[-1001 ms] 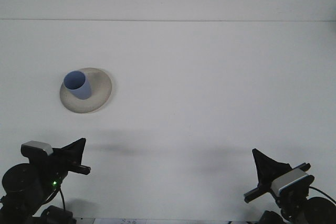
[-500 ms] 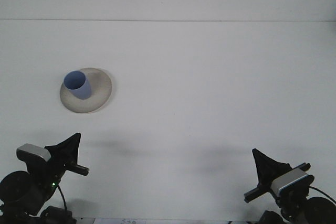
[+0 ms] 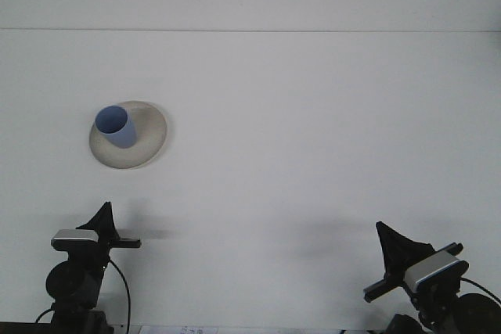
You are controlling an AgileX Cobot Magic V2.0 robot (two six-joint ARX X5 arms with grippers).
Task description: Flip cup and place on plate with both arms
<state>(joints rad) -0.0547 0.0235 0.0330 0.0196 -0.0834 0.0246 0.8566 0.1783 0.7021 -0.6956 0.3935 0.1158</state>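
I see the smooth blue cup [image 3: 116,127] upright, mouth up, on the round, matte off-white plate [image 3: 149,142], far left on the white table [image 3: 313,131]. Left gripper [image 3: 104,228] sits low, right gripper [image 3: 389,260] is raised, and both hold nothing; their finger spread I cannot tell.

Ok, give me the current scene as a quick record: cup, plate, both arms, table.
cup: blue cup, upright with open mouth up, standing on the plate
plate: pale round plate, left half of the table, under the cup
left gripper: left gripper at the near-left edge, apart from the plate, holding nothing
right gripper: right gripper at the near-right edge, far from the cup, holding nothing
table: white table
task state: cup sits on plate; neither arm touches it
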